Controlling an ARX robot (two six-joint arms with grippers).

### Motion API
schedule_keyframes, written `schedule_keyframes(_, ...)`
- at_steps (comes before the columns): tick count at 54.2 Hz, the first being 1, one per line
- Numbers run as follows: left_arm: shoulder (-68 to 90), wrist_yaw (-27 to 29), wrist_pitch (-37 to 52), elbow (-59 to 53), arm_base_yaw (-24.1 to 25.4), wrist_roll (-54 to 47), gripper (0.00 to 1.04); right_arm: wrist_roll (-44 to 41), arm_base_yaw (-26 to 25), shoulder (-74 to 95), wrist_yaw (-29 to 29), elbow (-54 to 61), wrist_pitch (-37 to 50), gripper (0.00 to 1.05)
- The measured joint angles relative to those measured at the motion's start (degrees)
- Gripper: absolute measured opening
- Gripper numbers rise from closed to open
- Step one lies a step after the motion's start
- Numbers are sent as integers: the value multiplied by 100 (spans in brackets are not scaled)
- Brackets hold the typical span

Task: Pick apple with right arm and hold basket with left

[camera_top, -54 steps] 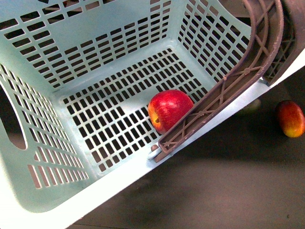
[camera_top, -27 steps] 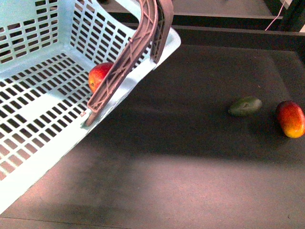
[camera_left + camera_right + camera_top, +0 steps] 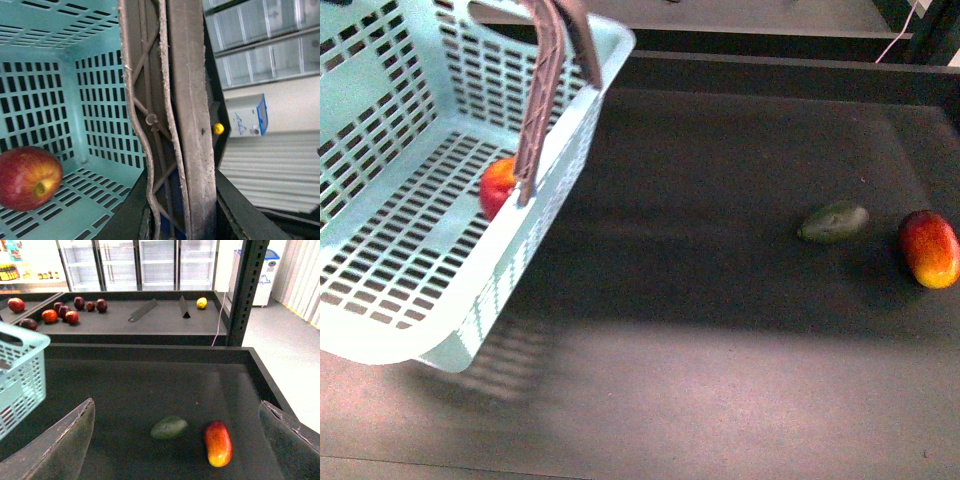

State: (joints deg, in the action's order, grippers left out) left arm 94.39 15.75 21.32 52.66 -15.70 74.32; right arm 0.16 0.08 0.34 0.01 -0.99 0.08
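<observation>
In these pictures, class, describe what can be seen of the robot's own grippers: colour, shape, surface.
Only the right gripper shows clearly: two broad, flat, dark grey fingers with a matte, slightly worn surface and angled edges. No cables or markings are visible. The left gripper shows only as dark edges beside the brown latticed handle.

One basket [image 3: 400, 330]; one apple [image 3: 498, 186]; one avocado [image 3: 833, 222]; one oval fruit [image 3: 929, 248]

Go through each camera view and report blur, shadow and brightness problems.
Front view: the basket is motion-blurred at its near rim, casting a dim shadow on the table; the avocado looks soft. Left wrist view: the brown handle crosses the frame, sharp, as is the apple. Right wrist view: background coolers are bright, the near gripper fingers sharp.
</observation>
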Motion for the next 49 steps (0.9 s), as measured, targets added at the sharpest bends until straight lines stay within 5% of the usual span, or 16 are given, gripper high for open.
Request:
schedule_keyframes(23, 1478, 39, 782, 216, 566, 1266, 20, 2, 0, -2, 0, 0, 0, 96)
schedule_keyframes(49, 1958, -210, 706, 682, 715, 1176, 20, 2, 0, -2, 0, 0, 0, 96)
